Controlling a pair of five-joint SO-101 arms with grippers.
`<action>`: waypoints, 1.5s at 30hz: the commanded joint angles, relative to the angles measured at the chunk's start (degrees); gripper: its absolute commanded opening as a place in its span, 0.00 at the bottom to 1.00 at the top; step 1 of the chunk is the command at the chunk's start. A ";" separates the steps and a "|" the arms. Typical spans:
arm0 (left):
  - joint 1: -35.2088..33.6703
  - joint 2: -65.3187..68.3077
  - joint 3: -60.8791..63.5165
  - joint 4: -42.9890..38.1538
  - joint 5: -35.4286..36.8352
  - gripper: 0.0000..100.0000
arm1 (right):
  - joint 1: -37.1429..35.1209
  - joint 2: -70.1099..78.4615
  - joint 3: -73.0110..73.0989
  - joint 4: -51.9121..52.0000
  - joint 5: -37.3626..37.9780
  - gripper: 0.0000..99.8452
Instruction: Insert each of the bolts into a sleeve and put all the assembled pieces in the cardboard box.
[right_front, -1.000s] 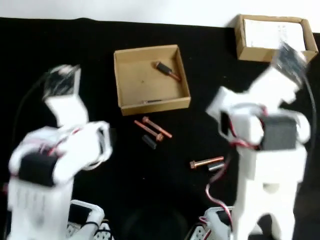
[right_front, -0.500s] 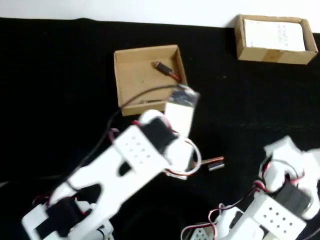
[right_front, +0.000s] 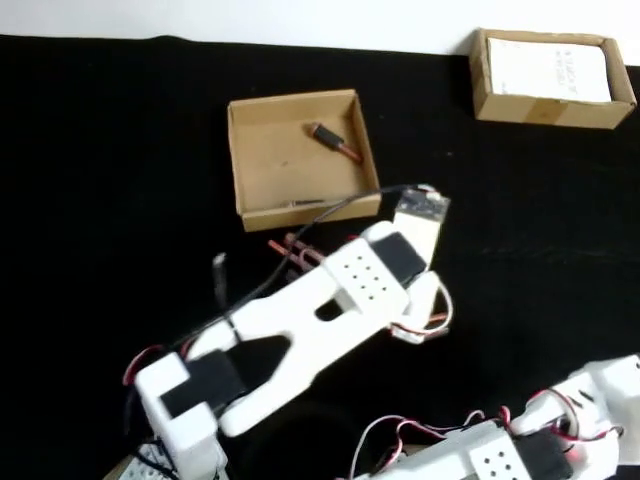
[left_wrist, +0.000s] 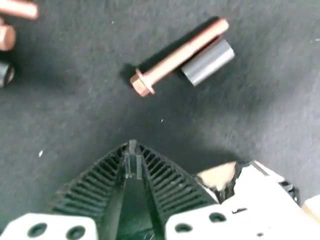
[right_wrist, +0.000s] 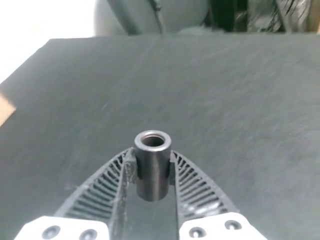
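High view, black tabletop under cardboard box, white band beyond

The bolt is copper and the sleeve dark grey. The cardboard box is tan on a black table

You are seeing three loose bolts in the left wrist view: one bolt upper centre, a second bolt and a third bolt at the upper left edge. Two sleeves are lying there too, one sleeve upper right of centre, another sleeve at the left edge; a third sleeve is sitting mid-frame in the right wrist view. The high view is showing two cardboard boxes, the centre box holding one assembled piece, the other box upper right.
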 joint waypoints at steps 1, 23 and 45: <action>0.66 4.70 -6.81 -0.44 0.53 0.01 | 2.07 -7.34 4.00 -2.24 2.55 0.01; 5.76 36.97 -40.40 12.75 2.29 0.01 | 1.71 -6.90 4.70 -2.33 2.55 0.01; -15.43 42.77 -70.29 14.24 2.29 0.01 | -2.51 -6.90 4.79 -2.15 2.64 0.01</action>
